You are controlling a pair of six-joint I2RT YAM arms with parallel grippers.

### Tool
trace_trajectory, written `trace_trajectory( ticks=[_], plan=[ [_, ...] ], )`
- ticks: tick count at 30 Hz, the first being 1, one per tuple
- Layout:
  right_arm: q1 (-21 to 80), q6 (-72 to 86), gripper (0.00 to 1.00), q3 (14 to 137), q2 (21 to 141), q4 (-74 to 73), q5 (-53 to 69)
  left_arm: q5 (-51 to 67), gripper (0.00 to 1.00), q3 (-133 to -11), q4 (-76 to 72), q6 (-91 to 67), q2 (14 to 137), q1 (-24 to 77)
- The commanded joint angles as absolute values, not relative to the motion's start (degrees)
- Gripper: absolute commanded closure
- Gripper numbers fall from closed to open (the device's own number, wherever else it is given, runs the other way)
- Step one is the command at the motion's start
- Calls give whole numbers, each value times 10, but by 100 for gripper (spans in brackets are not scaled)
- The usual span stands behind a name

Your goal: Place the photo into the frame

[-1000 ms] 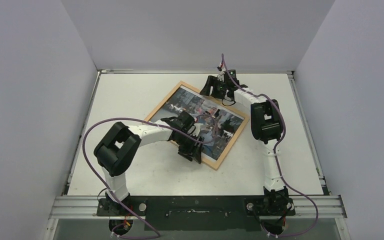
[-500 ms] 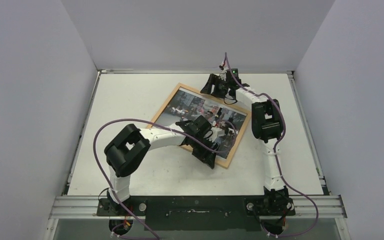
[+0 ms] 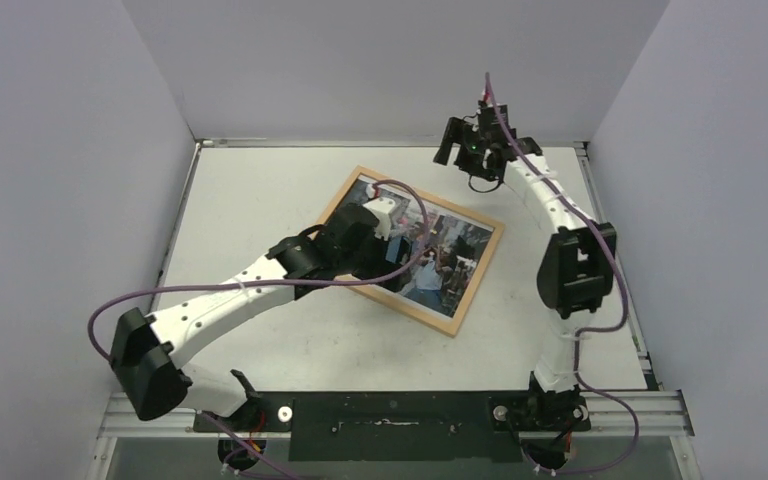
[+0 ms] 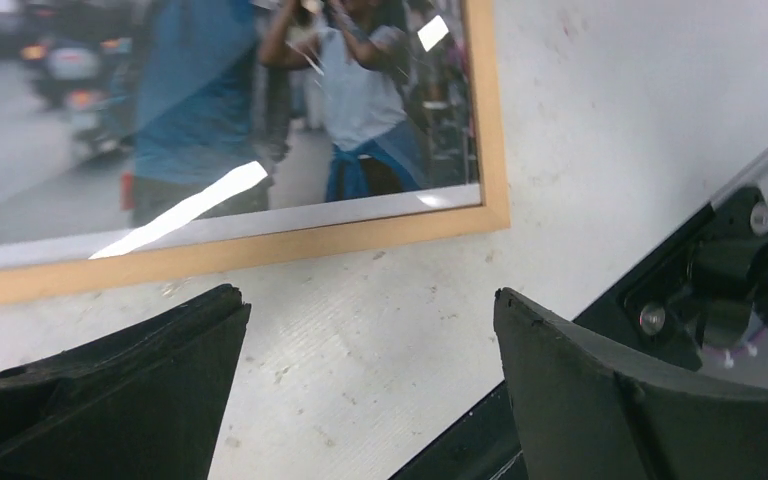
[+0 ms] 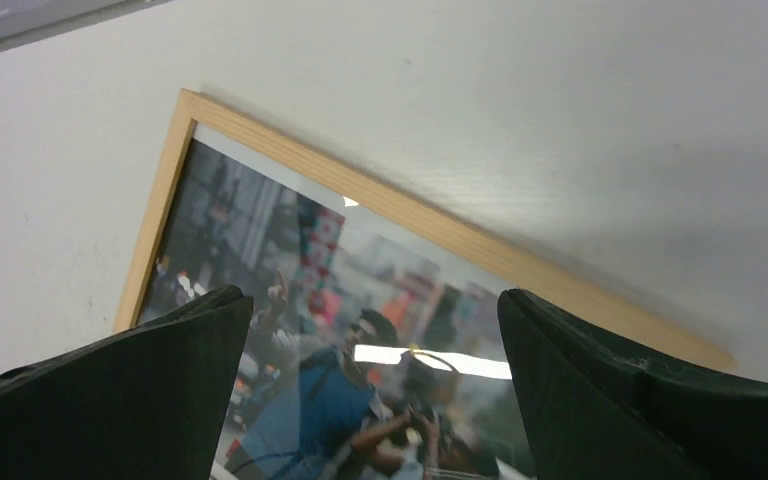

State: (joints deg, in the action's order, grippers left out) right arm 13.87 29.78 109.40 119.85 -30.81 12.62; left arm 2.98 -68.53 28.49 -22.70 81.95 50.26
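The light-wood frame point(image 3: 478, 281) lies flat mid-table, turned at an angle. The photo point(image 3: 440, 255), a glossy street scene with a person in blue, lies inside its border. My left gripper point(image 3: 358, 262) hovers over the frame's near-left long edge. In the left wrist view the left gripper point(image 4: 370, 310) is open over bare table, with the frame point(image 4: 360, 232) and photo point(image 4: 210, 100) just beyond the fingertips. My right gripper point(image 3: 452, 145) is raised over bare table beyond the frame's far edge. In its wrist view the right gripper point(image 5: 375, 305) is open and empty, facing the photo point(image 5: 360, 330) and frame point(image 5: 440, 230).
White table point(image 3: 260, 190) enclosed by grey walls on three sides. A black base rail point(image 3: 390, 412) runs along the near edge, and a stretch of the rail point(image 4: 680, 290) shows in the left wrist view. Purple cables loop from both arms, one across the photo.
Both grippers opened wider. The left arm stretched out and its gripper rose. The right gripper rose and drew back from the frame's far end.
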Motion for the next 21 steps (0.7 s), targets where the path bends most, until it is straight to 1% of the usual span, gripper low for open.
trace_trajectory(
  ticks=[1, 4, 7, 12, 16, 21],
  plan=[
    [132, 303, 0, 972, 1002, -352, -20, -147, 3, -673, 343, -273, 712, 503],
    [133, 312, 0, 899, 898, -381, -70, -220, 3, -655, 361, -294, 631, 502],
    [134, 322, 0, 831, 790, -407, -113, -262, 3, -644, 393, -304, 573, 503],
    [135, 319, 0, 735, 598, -467, -182, -326, 3, -671, 509, -334, 500, 503],
    [137, 288, 0, 709, 506, -534, -217, -364, 3, -709, 577, -322, 452, 503],
    [137, 281, 0, 727, 427, -598, -260, -396, 3, -762, 643, -298, 406, 502]
  ],
)
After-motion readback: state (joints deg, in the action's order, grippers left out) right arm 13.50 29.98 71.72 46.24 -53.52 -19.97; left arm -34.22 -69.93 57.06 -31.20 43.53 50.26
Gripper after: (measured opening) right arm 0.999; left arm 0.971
